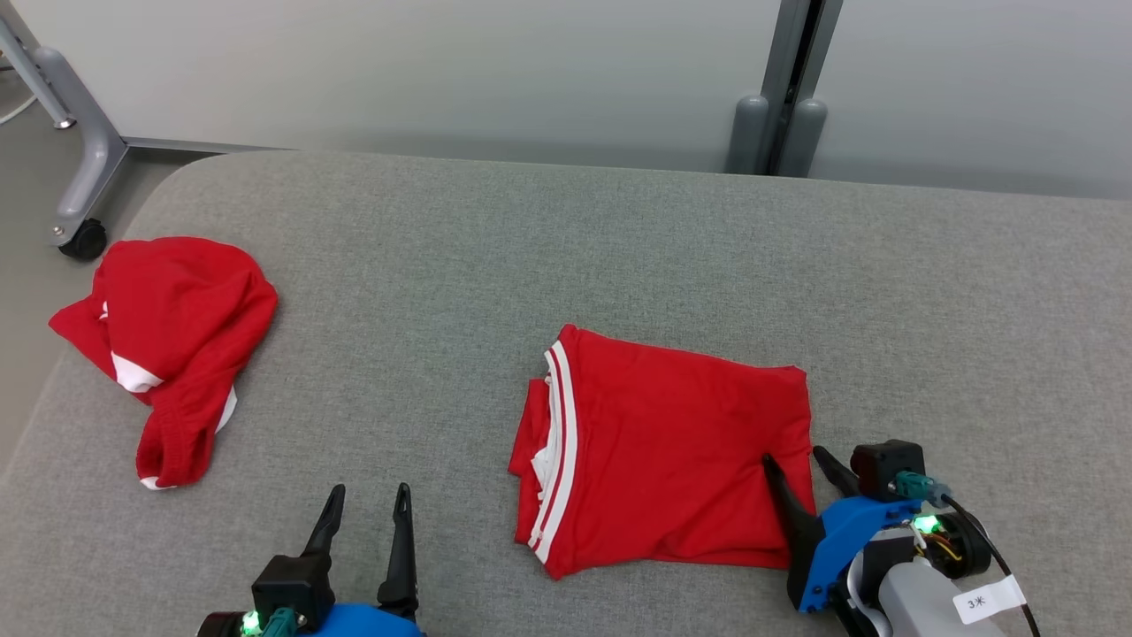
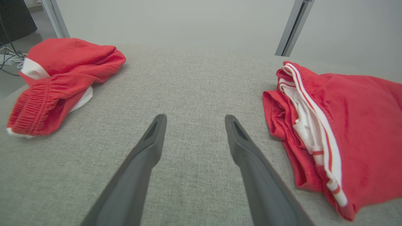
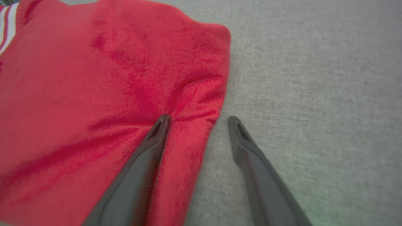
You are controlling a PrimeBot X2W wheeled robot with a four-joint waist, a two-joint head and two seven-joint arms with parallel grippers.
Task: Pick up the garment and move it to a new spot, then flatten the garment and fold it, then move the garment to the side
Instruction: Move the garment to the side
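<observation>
At 7 o'clock in the head view, the left gripper (image 1: 371, 488) is idling over the bare table (image 1: 531, 248), fingers spread wide and holding nothing, apparently keeping clear of the work. At 5 o'clock the right gripper (image 1: 793, 455) is straddling the right edge of the folded garment (image 1: 672, 442), jaws apart. One finger is dimpling the red cloth while the other is sitting over the grey surface just beside it, seemingly lining up a pinch for the move aside. The garment is lying folded near the centre, its white-striped edge facing 9 o'clock. Farther off, at 9 o'clock, a crumpled red garment (image 1: 177, 327) is waiting near the table's edge.
</observation>
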